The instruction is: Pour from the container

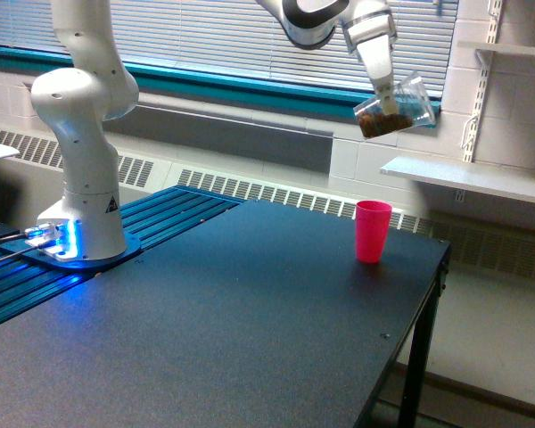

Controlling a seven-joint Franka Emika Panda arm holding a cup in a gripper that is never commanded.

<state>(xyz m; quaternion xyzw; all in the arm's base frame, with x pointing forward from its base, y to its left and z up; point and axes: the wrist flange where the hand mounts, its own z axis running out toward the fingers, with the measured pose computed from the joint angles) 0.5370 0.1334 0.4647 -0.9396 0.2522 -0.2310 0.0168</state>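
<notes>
High at the exterior view's upper right, my gripper is shut on the container, a clear plastic cup tilted with its mouth toward the right. Brown granular bits lie in its lower left end. It hangs well above a pink cup that stands upright near the far right edge of the black table. The container is slightly to the right of the pink cup and nothing falls from it.
The arm's white base stands at the left on a blue slatted platform. A white shelf sticks out from the wall behind the table's right edge. Window blinds and a radiator run along the back wall.
</notes>
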